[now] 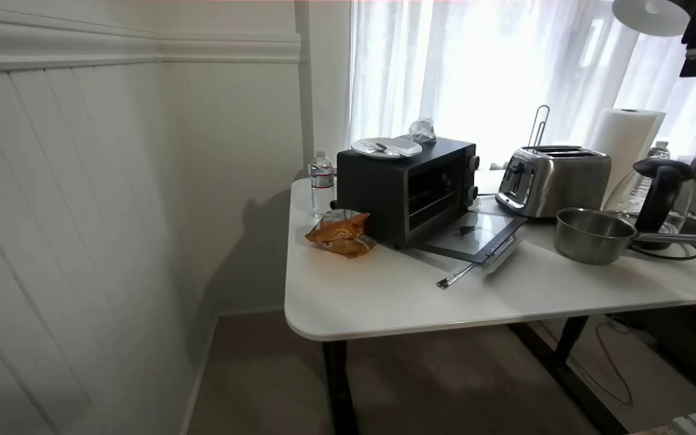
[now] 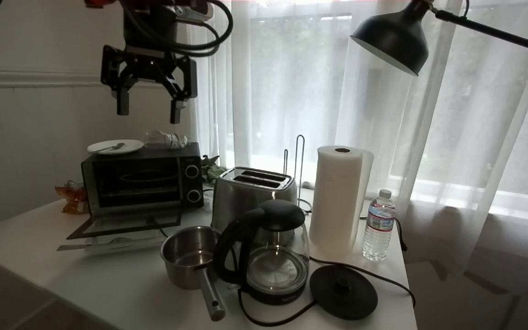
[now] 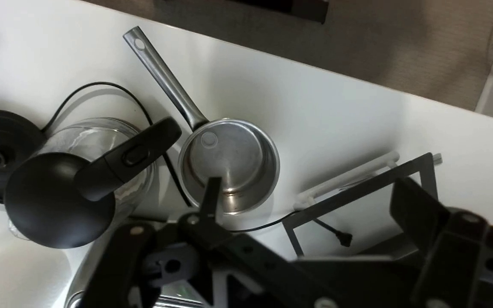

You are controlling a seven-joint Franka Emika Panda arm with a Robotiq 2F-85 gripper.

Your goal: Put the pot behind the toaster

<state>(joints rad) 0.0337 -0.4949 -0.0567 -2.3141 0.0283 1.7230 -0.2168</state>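
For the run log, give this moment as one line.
pincer: open, empty; pot: ungripped, on table beside kettle; placement: not yet done

Daylight glares through curtains; floor dim; pincer soft-focused, wrist view.

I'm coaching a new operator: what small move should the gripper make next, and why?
Probably shift the open gripper toward the pot before lowering: it hangs high and empty, the wrist view shows the pot off to one side of its jaws' midline, and the pot is not yet behind the toaster.
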